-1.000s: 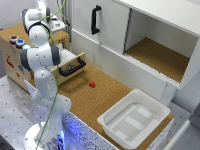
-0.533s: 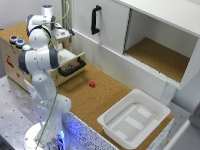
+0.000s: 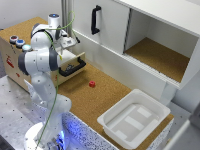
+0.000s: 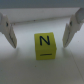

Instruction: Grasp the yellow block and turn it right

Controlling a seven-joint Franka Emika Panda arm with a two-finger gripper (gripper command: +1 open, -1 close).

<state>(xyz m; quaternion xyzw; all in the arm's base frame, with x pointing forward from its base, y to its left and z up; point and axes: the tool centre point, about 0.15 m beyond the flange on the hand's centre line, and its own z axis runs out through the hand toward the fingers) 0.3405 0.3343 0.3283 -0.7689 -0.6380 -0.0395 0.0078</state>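
In the wrist view a yellow block with a black letter N on top lies on a pale surface. My gripper is open, with one finger on each side of the block and apart from it. In the exterior view the gripper hangs over the open drawer at the exterior view's left. The arm hides the block there.
A small red object lies on the cork table. A white tray stands at the exterior view's lower right. A white cabinet with a black handle and an open compartment stands behind. Small round things sit at the left.
The arm has shifted slightly over the open drawer. The red object and the tray have not moved.
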